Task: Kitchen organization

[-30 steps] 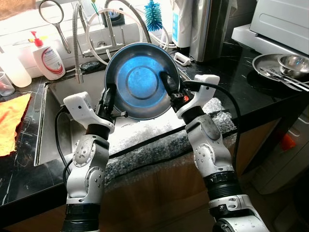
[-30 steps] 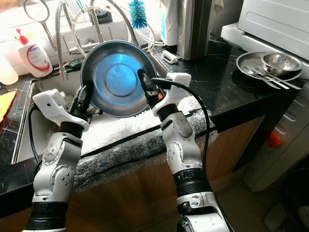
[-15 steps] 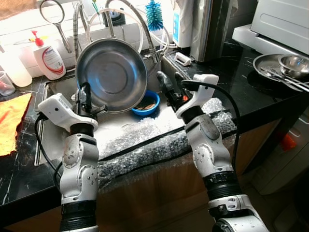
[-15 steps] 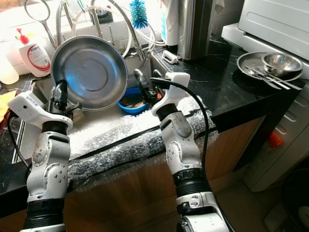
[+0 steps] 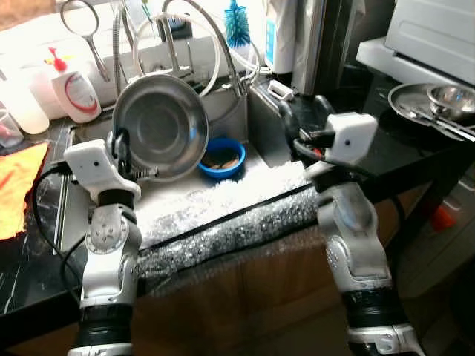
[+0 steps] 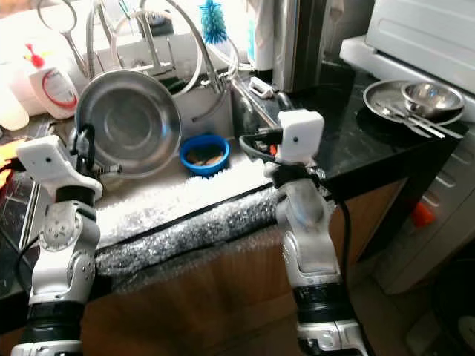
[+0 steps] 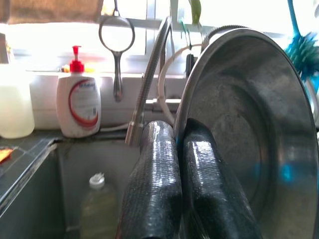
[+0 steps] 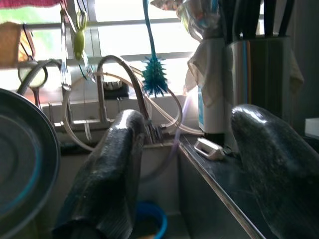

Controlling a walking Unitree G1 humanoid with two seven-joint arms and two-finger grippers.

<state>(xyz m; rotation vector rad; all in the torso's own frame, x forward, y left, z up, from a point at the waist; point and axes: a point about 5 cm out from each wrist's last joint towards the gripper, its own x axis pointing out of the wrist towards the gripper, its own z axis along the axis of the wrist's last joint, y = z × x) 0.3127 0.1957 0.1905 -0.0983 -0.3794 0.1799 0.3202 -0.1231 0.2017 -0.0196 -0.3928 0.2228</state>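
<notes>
left tool (image 5: 120, 142) is clenched on the rim of the steel bowl (image 5: 159, 126), fingers (image 7: 199, 179) pinching the edge w/ one each side, bowl held upright on edge in upper left of frame, hollow side facing the camera, above the sink (image 5: 223, 126) w/ its lower edge near the bubble wrap (image 5: 223, 215) that covers the sink's front lip and the basin floor. right tool (image 5: 300, 115) is released, fingers (image 8: 107, 169) spread wide w/ nothing between them, sitting centre-right over the sink's right edge where it meets the black surface (image 5: 371, 141). small blue bowl (image 5: 223, 156) sits in the basin at centre, just right of the steel bowl; open gap betw. it and the right tool. faucet hoses (image 5: 197, 30) arch close behind the bowl's top rim, tight there. soap bottle (image 5: 70, 89) upper left, blue brush (image 5: 236, 22) top centre, knife block w/ steel canister (image 8: 254, 74) behind the right tool, steel tray w/ small bowl and cutlery (image 5: 430, 104) far right, well apart, orange cloth (image 5: 15, 185) at left edge. vs. half a sec ago: right arm has swung out to the right, away from the bowl; the steel bowl sits a bit lower and now only the left tool carries it, as it did then; a sec ago both tools had it.
</notes>
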